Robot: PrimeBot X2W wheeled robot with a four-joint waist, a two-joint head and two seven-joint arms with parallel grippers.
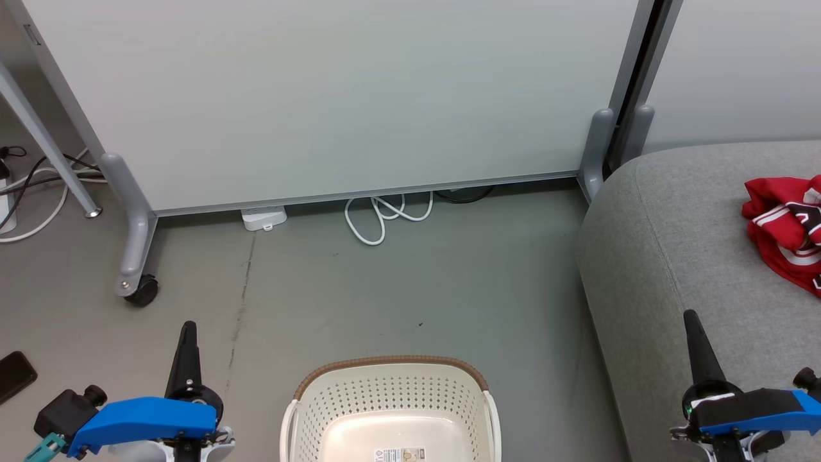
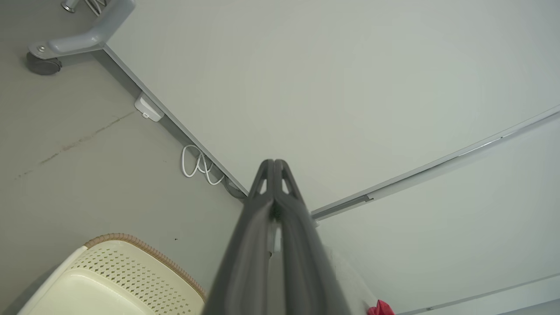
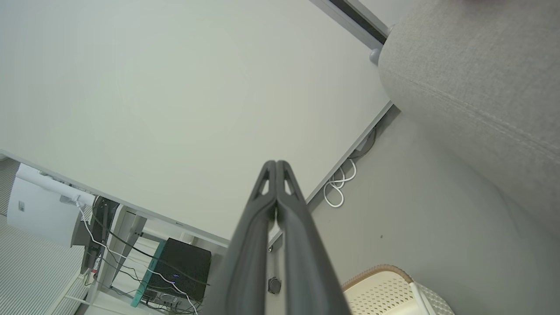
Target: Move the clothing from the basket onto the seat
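The cream-white basket with its brown rim band stands on the floor at the bottom centre, its visible inside holding nothing but a label. Red clothing lies crumpled on the grey seat at the right. My left gripper is shut and empty, left of the basket. My right gripper is shut and empty, over the seat's front edge, short of the clothing. In the left wrist view the basket sits lower left of the shut gripper, and a red scrap of clothing peeks at the bottom. The right wrist view has the shut gripper, the seat and the basket.
A pale grey wheeled partition panel closes off the back, its caster at the left. A white cable loops on the floor under it. A dark phone lies on the floor at the far left.
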